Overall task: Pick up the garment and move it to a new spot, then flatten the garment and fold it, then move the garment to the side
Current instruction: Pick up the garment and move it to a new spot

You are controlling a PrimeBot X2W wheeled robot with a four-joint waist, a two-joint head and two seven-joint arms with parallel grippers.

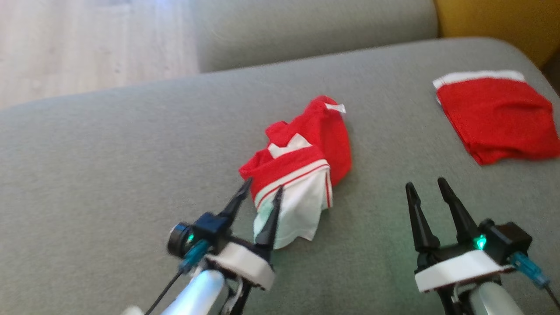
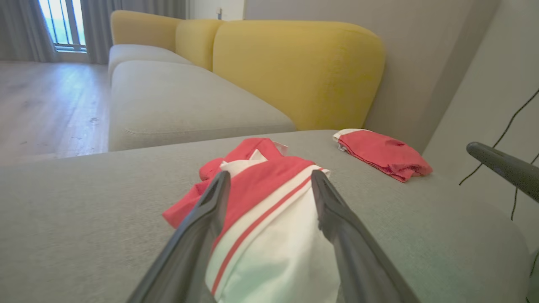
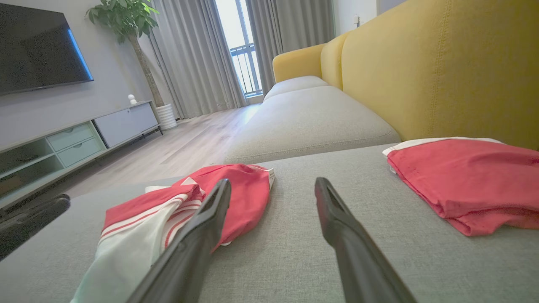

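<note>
A crumpled red and white garment (image 1: 306, 144) lies in a heap on the middle of the grey sofa cushion (image 1: 109, 166). My left gripper (image 1: 264, 184) stands open at its near edge. In the left wrist view its fingers (image 2: 210, 210) straddle the garment's (image 2: 269, 210) white striped part without pinching it. My right gripper (image 1: 425, 182) is open over bare cushion to the right of the heap, nothing between its fingers (image 3: 337, 223). From the right wrist view the garment (image 3: 248, 185) sits just left of that gripper.
A folded red garment with a white band (image 1: 498, 118) lies at the cushion's far right, near the yellow backrest (image 3: 442, 71). A second grey seat (image 1: 315, 30) runs behind. Wooden floor (image 1: 87, 48) lies beyond the cushion's left edge.
</note>
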